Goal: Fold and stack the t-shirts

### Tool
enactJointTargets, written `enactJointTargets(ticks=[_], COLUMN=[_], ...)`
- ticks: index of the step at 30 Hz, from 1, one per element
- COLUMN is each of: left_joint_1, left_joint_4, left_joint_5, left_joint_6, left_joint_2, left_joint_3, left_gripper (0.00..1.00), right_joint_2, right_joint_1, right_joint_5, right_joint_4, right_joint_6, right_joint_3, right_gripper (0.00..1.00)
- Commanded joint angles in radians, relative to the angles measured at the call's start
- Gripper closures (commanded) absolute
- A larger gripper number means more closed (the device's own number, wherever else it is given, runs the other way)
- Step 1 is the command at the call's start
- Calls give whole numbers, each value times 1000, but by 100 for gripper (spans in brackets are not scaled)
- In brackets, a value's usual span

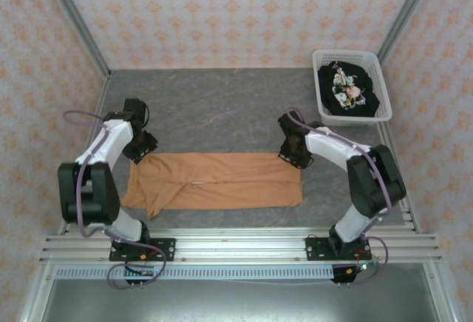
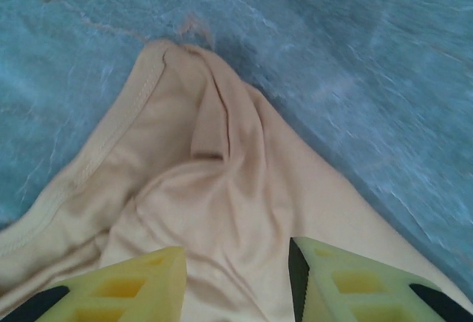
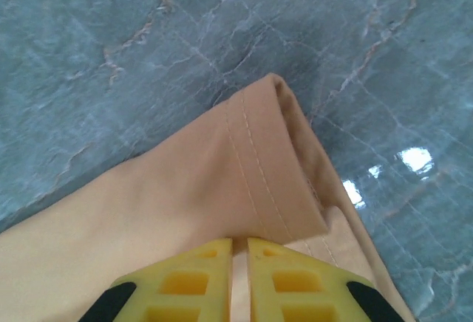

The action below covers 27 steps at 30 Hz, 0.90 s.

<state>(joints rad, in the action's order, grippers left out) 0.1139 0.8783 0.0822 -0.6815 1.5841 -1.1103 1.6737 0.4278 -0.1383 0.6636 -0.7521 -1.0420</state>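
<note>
While our left gripper (image 2: 236, 263) stands spread over the orange-tan t-shirt (image 1: 214, 180) on the table (image 1: 222, 108), our right gripper (image 3: 239, 252) pinches its hem. The black t-shirt (image 1: 347, 89) lies in the basket (image 1: 355, 118).

Papered walls (image 1: 222, 12), pale pink with a repeated orange motif, closed in the space at the back and on both sides. Grey metal posts (image 1: 76, 23) ran along the back corners. The table (image 1: 222, 108) had a grey, stone-like top crossed by thin pale and rusty veins. Silver rails (image 1: 236, 244) lined its near edge. A white basket (image 1: 353, 120) sat at the far right corner. Light glinted in a bright patch (image 3: 414, 159) on the tabletop.
</note>
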Motion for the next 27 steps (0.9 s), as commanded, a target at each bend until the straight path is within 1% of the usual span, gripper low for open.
enactJointTargets(ticks=[1, 3, 5, 7, 8, 9, 12, 14, 16, 18, 19, 22, 25, 26, 27], left_joint_1=[36, 55, 71, 82, 89, 95, 117, 129, 137, 141, 143, 144, 144, 144, 144], left_joint_4=[-15, -16, -44, -60, -73, -82, -88, -100, -104, -93, -89, -84, -74, -67, -61], left_joint_5=[-20, -32, -17, -7, 7, 17, 21, 13, 14, 10, 11, 11, 24, 25, 29], left_joint_6=[80, 95, 112, 128, 137, 141, 142, 166, 179, 189, 196, 212, 227, 231, 237], left_joint_2=[84, 107, 109, 121, 136, 150, 199, 213, 224, 243, 251, 271, 306, 318, 319], left_joint_3=[-53, -63, -55, -54, -52, -52, -64, -68, -80, -105, -124, -185, -252, -271, -286], left_gripper=[58, 52, 47, 47, 49, 52, 67, 82, 93, 99, 100, 100, 100, 97, 90], right_joint_2=[57, 81, 101, 124, 138, 145, 163, 178, 195, 213, 225, 270, 315, 329, 339], right_joint_1=[-19, -28, -35, -42, -46, -50, -63, -72, -82, -95, -105, -131, -141, -142, -142], right_joint_5=[41, 62, 73, 77, 80, 82, 91, 103, 122, 138, 143, 147, 139, 130, 119], right_joint_4=[45, 66, 85, 106, 113, 116, 117, 128, 142, 152, 155, 160, 157, 160, 164], right_joint_6=[2, 7, 10, 12, 12, 12, 17, 27, 36, 52, 63, 103, 165, 188, 201], right_joint_3=[-62, -81, -96, -106, -108, -107, -105, -116, -136, -160, -175, -238, -320, -351, -376], right_gripper=[87, 87, 87, 87, 87, 87, 87, 87, 87, 87, 88, 91, 92, 92, 92])
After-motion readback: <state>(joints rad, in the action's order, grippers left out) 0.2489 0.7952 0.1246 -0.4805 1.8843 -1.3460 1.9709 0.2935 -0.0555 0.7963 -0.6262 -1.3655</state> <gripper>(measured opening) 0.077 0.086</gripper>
